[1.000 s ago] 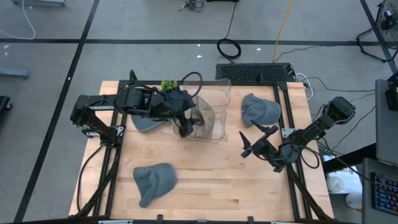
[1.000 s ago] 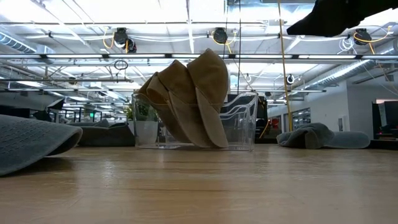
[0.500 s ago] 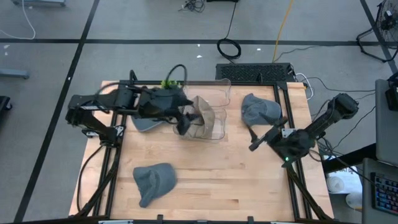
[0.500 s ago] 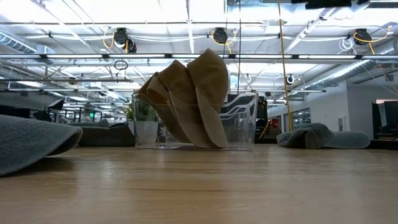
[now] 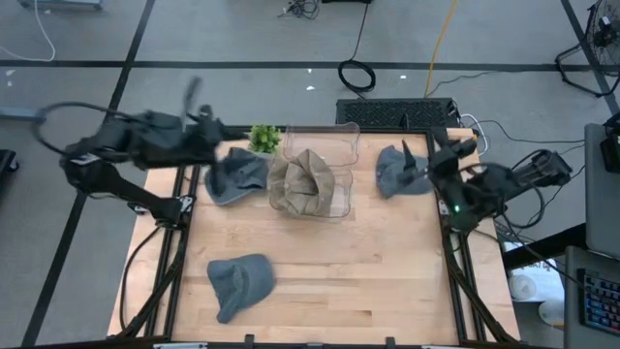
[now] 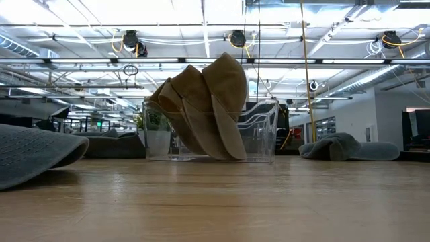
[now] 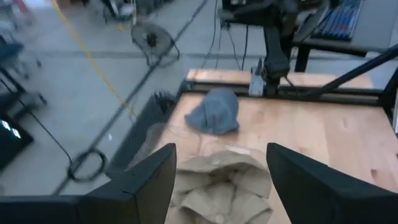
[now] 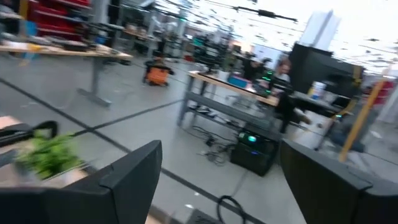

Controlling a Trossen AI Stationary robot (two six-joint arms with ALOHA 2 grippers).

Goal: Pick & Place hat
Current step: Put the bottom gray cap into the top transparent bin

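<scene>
Tan hats (image 5: pixel 301 182) sit bunched inside the clear bin (image 5: pixel 344 143) at the table's back edge, with grey hats lying left (image 5: pixel 235 174), right (image 5: pixel 399 170) and in front (image 5: pixel 239 282) of the bin. The left gripper (image 7: pixel 221 180) hangs part open and empty, off to the bin's left. The right gripper (image 8: pixel 221 180) is spread and also empty, beyond the grey hat on the bin's right.

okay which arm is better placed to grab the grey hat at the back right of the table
The right. Its gripper hangs open high up near that grey hat, while the left gripper, part open, sits across the table beyond the clear bin.
</scene>
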